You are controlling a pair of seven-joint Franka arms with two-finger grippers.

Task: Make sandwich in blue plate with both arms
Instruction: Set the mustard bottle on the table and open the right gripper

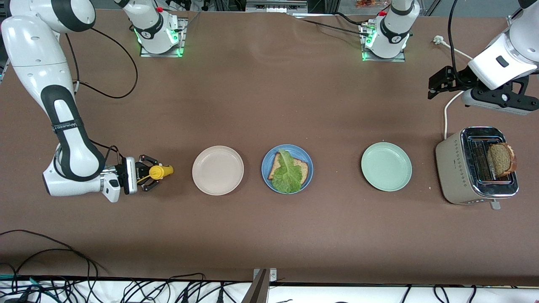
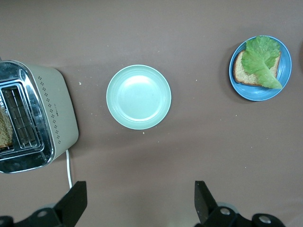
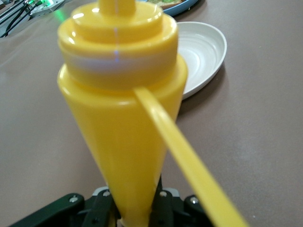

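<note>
One slice and lettuce (image 1: pixel 288 173) are laid on the blue plate (image 1: pixel 307 162); the top slice is wanted.
The second slice (image 1: pixel 501 159) is stood in the toaster (image 1: pixel 452 162), under the spread-fingered left gripper (image 1: pixel 440 86), probably for fetching. A yellow bottle (image 1: pixel 160 171) is clamped by the right gripper (image 1: pixel 148 172) beside the beige plate (image 1: pixel 217 170).

three plates (image 1: pixel 217 170) in a row; the middle plate (image 1: pixel 307 168) holds bread (image 1: pixel 301 169) under lettuce (image 1: pixel 288 172); toaster (image 1: pixel 454 168) at the left arm's end.

Lettuce (image 1: pixel 288 171) on bread slice (image 1: pixel 289 169), blue plate (image 1: pixel 287 168) betw 2 plates.
</note>
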